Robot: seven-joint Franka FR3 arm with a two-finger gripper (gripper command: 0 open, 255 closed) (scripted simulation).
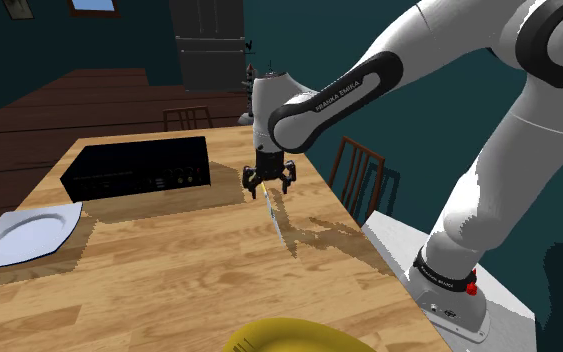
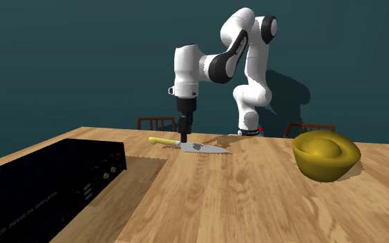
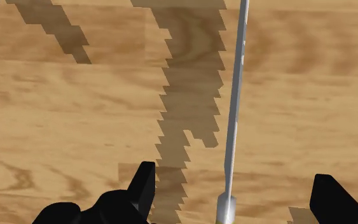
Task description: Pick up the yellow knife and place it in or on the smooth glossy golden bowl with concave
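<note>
The gripper (image 2: 185, 136) hung low over the knife (image 2: 210, 148), which stood on its edge on the wooden table (image 2: 241, 200), well left of the golden bowl (image 2: 326, 157) in the second exterior view. The jaws stood wide, straddling the knife near the blade-handle junction, neither finger touching it. Judged step: the grasp. Best done by lowering until the tips nearly met the wood, centring the thin blade, then closing squarely; an off-centre close would likely spin it.
</note>
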